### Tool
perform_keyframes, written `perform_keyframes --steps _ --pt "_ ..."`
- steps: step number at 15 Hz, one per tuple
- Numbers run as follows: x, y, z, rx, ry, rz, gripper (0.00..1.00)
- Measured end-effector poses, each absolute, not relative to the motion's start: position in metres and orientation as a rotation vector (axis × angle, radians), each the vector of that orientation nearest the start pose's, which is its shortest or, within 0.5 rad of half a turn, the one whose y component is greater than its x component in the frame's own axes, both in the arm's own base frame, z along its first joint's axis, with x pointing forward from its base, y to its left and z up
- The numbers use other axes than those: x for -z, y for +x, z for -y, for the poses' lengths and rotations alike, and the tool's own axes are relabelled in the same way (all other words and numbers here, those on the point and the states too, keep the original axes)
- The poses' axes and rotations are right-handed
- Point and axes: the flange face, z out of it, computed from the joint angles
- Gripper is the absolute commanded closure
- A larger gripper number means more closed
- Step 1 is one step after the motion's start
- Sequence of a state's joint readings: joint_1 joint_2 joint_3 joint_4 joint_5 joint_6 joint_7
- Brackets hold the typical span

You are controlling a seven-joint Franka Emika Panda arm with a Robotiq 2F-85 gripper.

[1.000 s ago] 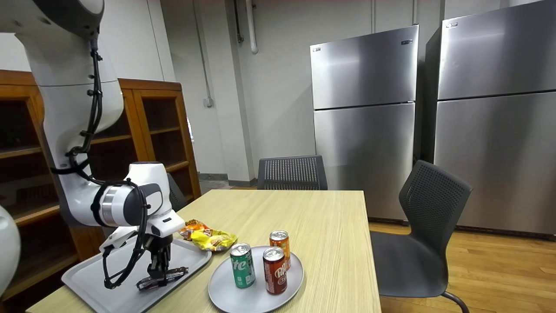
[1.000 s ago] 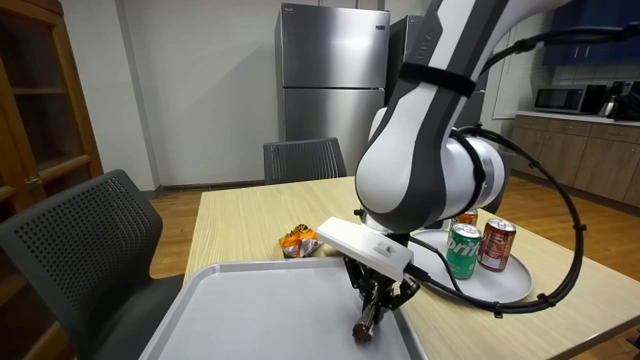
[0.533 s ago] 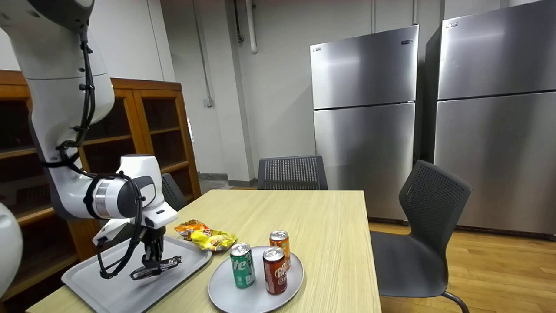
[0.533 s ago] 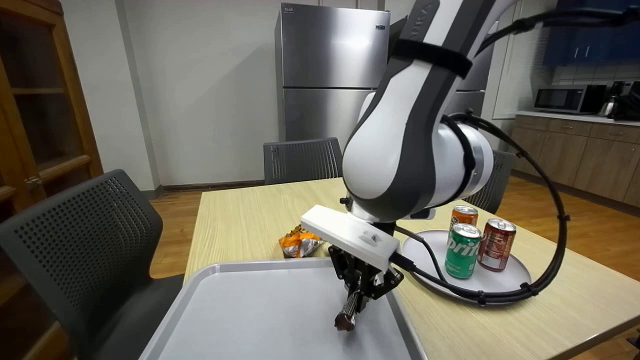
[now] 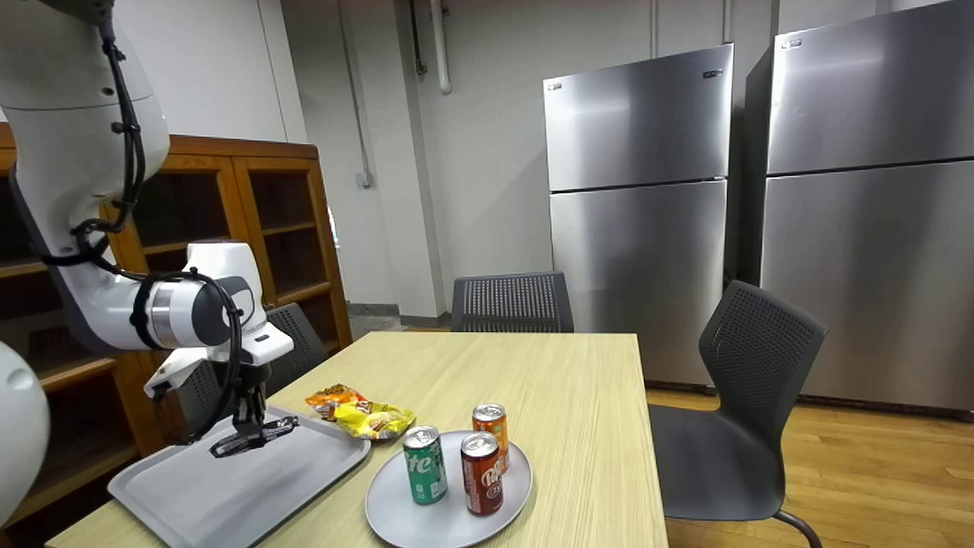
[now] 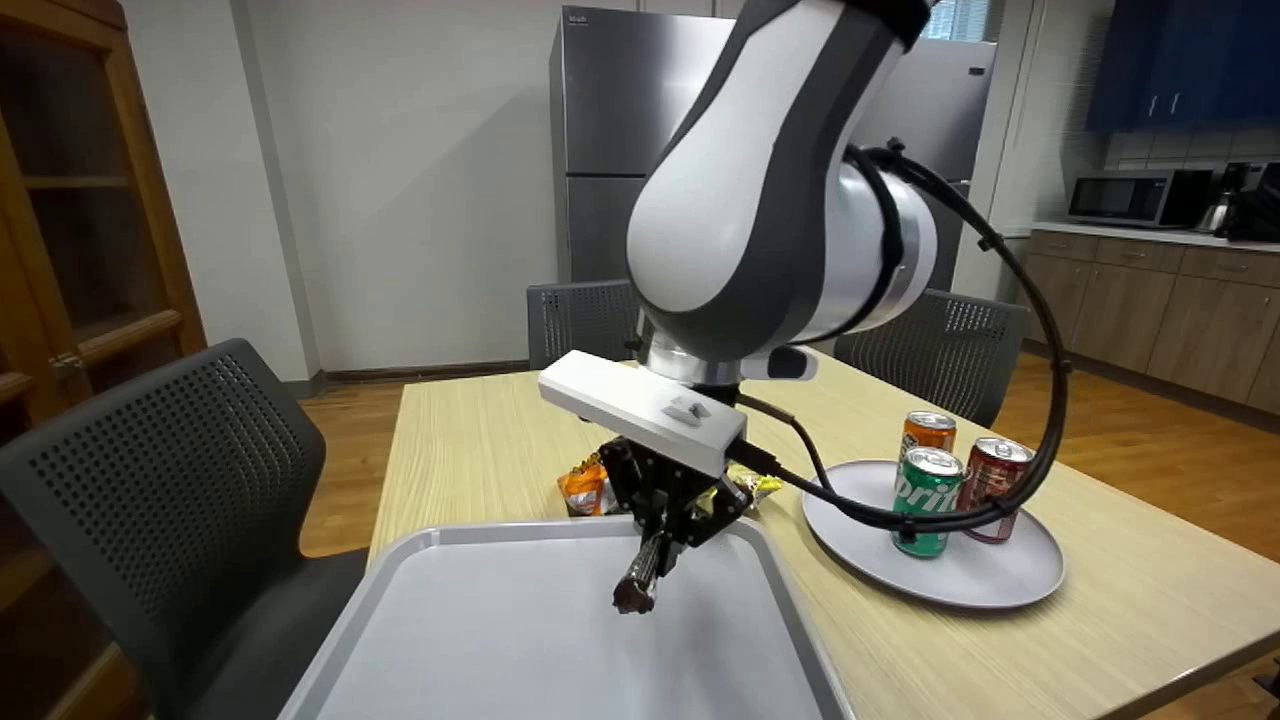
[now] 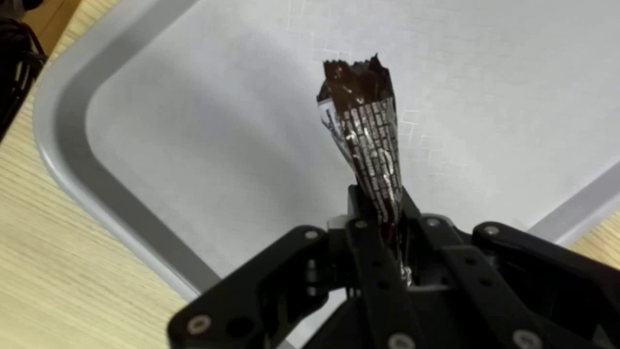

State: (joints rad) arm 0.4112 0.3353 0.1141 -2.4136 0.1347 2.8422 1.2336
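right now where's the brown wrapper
The brown wrapper is pinched in the hand over the gray tray, near the middle of the wrist view. In an exterior view it shows at lower left, left of the orange packet.

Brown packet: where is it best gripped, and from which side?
Likely across the middle of the packet, from above, jaws on its long sides: it is long and narrow, and both ends jut past the gripper that holds it there.
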Motion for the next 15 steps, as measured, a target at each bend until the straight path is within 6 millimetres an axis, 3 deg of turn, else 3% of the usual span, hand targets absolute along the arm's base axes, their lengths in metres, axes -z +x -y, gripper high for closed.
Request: perform_keyframes --steps 8,15 --pt "-0.220 0.475 -0.271 0.049 -2.795 -1.129 0.96" --pt "-0.230 0.478 -0.273 0.021 -2.847 -1.109 0.96"
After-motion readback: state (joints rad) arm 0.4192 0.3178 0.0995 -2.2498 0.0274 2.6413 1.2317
